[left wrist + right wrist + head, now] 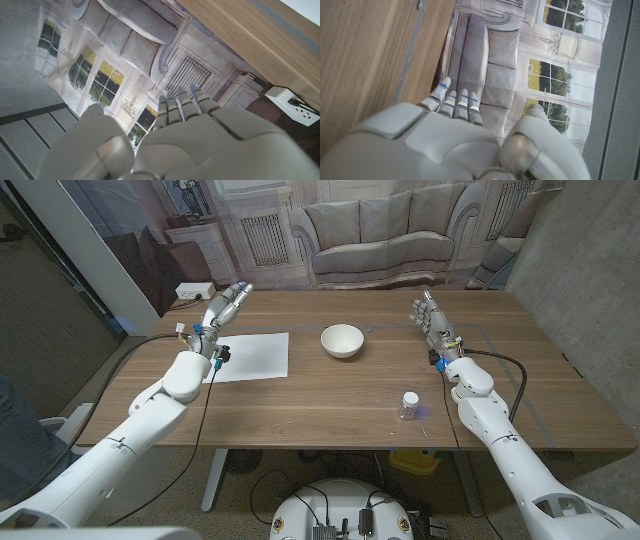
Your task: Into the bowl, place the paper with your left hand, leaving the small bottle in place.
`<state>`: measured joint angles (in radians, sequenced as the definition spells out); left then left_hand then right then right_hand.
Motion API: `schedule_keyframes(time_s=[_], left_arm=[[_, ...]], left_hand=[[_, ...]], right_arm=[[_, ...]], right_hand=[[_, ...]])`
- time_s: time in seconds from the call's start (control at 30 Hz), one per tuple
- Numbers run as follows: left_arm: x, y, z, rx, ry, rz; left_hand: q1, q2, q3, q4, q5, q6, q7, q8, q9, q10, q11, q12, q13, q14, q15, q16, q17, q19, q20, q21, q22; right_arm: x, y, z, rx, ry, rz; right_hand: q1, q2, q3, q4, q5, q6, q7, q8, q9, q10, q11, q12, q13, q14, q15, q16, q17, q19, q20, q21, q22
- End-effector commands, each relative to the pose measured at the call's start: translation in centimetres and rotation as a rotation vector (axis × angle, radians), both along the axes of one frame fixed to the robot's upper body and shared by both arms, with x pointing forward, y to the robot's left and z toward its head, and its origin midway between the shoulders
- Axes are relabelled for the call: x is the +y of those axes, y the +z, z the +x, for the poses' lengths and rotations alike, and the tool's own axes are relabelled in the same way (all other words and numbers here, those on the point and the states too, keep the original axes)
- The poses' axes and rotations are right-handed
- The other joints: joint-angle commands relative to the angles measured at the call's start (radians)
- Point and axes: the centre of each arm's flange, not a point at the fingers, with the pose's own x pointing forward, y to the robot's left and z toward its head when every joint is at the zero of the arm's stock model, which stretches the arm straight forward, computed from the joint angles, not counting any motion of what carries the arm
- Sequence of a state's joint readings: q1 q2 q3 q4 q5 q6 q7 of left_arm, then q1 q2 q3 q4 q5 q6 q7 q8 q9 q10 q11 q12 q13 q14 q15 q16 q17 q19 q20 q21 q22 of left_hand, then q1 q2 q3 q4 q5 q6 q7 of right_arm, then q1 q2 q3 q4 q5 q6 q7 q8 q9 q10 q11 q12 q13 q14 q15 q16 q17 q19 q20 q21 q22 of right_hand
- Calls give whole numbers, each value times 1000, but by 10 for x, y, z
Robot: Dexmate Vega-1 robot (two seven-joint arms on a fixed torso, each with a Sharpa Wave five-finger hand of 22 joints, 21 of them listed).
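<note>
- Nearest the camera, lower right of the head frame, small bottle [409,404] stands upright beside my right forearm; it is not to be moved.
- Paper [250,356] lies flat, left of centre, long axis across the frame.
- My left hand [226,304] hovers just above-left of it, fingers straight, together, empty.
- Bowl [342,340] sits right of the paper.
- My right hand [432,319]: fingers extended, empty, well apart.

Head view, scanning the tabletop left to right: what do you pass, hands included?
left hand → paper → bowl → small bottle → right hand
</note>
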<state>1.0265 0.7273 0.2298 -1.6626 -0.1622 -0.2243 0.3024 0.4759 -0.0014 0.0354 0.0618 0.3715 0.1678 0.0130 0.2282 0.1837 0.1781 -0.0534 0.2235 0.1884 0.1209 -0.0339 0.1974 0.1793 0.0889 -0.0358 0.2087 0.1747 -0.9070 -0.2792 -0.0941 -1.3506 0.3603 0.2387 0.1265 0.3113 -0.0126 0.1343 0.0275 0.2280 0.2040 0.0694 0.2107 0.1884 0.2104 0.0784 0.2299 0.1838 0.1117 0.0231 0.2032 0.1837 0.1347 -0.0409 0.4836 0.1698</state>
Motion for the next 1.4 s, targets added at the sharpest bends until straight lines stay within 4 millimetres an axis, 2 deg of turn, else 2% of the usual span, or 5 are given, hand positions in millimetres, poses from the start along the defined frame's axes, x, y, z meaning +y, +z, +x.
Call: schedule_keyframes(time_s=[0.03,0.43,0.5,0.8,1.4], left_arm=[[7,-1,-2,-24,74,26],[13,1,1,-43,176,74],[14,1,2,-44,192,84],[20,0,2,-39,269,127],[22,-4,-6,-23,434,239]], left_hand=[[8,1,2,-5,9,12,-2,4,6,12,-3,5,2,11,-14,8,2,8,-40,3,1],[19,5,1,-9,12,28,-13,5,6,28,-5,6,3,29,-18,10,3,17,-43,3,1],[22,6,1,-10,13,31,-14,5,6,35,-15,7,3,31,-17,9,3,17,-43,2,1],[28,8,1,-11,15,40,-17,5,6,38,-12,5,3,40,-20,9,3,20,-42,1,1],[38,13,0,-14,19,55,-21,5,7,55,-23,6,3,55,-29,9,3,29,-41,0,2]], right_arm=[[-1,-1,2,12,-6,-8],[-1,-1,6,21,-14,14],[0,0,7,20,-13,4],[5,-1,11,27,-14,14],[9,2,16,21,-4,7]], right_hand=[[0,3,3,-1,-5,6,1,-1,2,10,-1,5,5,8,-4,-4,2,10,-36,-7,4],[0,4,2,-2,-7,7,1,-3,2,11,-2,4,5,9,-4,-5,2,12,-36,-12,4],[0,4,2,-2,-7,7,1,-3,2,11,-2,4,5,9,-4,-5,2,12,-36,-12,4],[0,5,1,-2,-7,8,0,-3,2,12,-1,4,5,12,-4,-4,2,14,-36,-15,5],[2,7,1,-4,-9,8,0,-5,2,14,-1,3,5,14,-2,-5,2,17,-35,-22,5]])
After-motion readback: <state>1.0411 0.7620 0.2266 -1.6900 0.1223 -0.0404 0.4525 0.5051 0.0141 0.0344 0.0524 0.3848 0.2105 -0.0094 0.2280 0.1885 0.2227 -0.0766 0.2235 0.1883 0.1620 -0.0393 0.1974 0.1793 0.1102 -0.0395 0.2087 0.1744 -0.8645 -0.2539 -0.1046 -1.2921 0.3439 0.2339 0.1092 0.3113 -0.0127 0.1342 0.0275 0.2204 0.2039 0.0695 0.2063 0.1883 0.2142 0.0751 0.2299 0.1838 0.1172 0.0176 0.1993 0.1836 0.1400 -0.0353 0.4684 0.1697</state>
